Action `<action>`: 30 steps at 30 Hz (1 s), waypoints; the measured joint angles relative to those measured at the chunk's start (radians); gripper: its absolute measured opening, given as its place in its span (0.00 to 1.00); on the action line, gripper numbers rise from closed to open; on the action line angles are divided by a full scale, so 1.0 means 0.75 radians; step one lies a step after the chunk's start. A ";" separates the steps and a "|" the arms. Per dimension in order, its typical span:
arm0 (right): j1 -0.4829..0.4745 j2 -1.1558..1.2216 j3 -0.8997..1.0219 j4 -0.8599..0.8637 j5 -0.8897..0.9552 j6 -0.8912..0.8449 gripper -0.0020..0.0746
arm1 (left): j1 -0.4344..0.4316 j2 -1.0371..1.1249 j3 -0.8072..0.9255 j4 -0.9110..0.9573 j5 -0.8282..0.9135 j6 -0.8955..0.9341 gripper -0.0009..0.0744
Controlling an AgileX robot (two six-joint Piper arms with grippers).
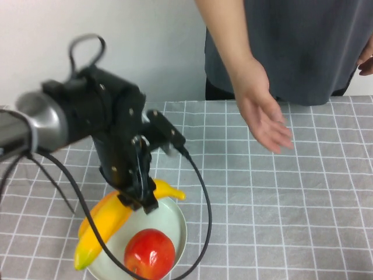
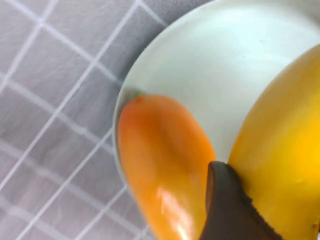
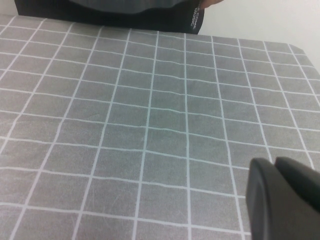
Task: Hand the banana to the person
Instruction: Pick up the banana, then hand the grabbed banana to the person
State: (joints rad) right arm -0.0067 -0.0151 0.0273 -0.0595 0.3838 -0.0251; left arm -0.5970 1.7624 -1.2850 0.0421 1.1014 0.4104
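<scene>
At lower left of the high view, the left hand (image 1: 139, 198) holds the banana (image 1: 166, 189) above the pale plate (image 1: 178, 219) with an orange-yellow fruit (image 1: 102, 224) and a red apple (image 1: 150, 252). The person (image 1: 291, 46) holds an open palm (image 1: 265, 119) over the checked surface (image 1: 280, 204) at upper right. Of the right hand (image 3: 282, 200) only a dark tip shows above that surface, state unclear.

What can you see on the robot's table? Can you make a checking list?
Surface: grey checked tablecloth.
Job's things: banana in the left gripper, above the pale plate; person's hand held out open above the table.
Clutter: red apple and orange fruit on the plate.
Grippers: left gripper raised with the banana, one of its fingers between both fruits; right gripper raised over bare cloth.
Cables: black cable looping past the plate.
Surroundings: white wall.
</scene>
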 joint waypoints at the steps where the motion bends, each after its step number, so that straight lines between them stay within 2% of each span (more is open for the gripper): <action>1: 0.000 0.000 0.000 0.000 0.000 0.000 0.01 | 0.000 -0.019 -0.018 0.000 0.031 -0.009 0.39; 5: 0.000 0.000 0.000 0.000 0.000 0.000 0.01 | -0.026 -0.104 -0.116 0.036 0.138 -0.019 0.39; 14: 0.000 0.000 0.000 0.000 0.000 0.000 0.01 | -0.173 -0.183 -0.403 0.137 0.172 0.047 0.39; 24: 0.000 0.000 0.000 0.000 0.000 0.000 0.01 | -0.383 -0.015 -0.804 0.168 0.192 0.182 0.39; 30: 0.000 0.000 0.000 0.000 0.000 0.000 0.01 | -0.436 0.161 -0.969 0.168 0.192 0.209 0.39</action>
State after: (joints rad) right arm -0.0067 -0.0151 0.0273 -0.0595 0.3838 -0.0251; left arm -0.9242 1.8828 -2.0115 0.1683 1.2455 0.5670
